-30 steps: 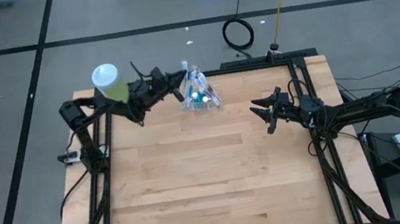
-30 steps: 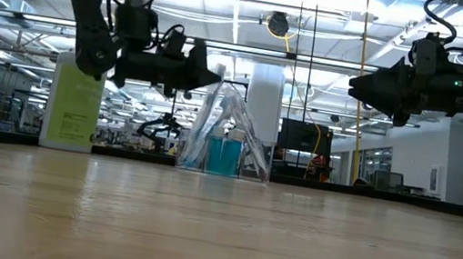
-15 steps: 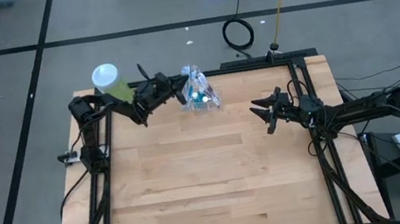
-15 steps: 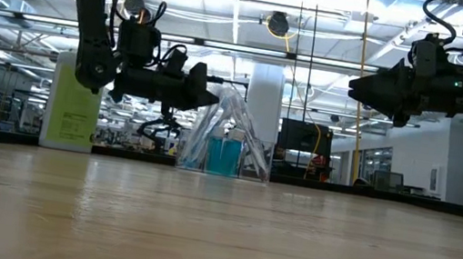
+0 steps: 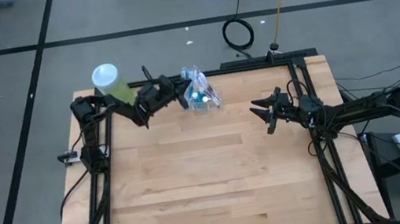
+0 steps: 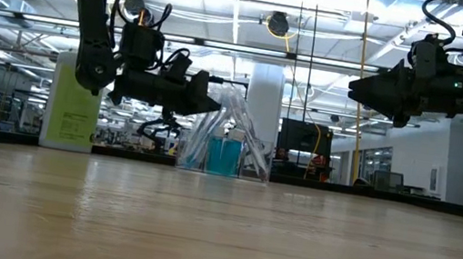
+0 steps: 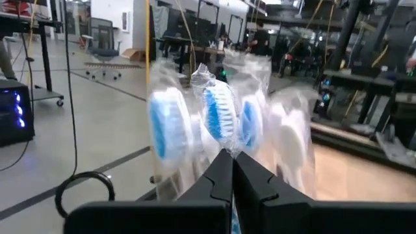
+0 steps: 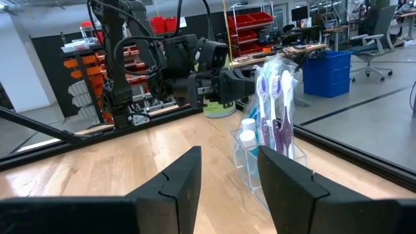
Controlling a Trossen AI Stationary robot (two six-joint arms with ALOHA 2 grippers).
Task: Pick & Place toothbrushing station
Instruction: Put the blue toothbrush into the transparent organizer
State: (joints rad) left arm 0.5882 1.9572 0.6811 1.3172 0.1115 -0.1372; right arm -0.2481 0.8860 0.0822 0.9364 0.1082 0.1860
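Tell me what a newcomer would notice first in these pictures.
First, the clear cup of wrapped toothbrushes at the table's far edge, with the left gripper shut and its tips right at the wrapping. Next, the green bottle standing at the far left corner behind that arm. The right gripper hangs open above the table's right side, apart from everything.

Clear plastic cup [image 8: 260, 166], seemingly glossy
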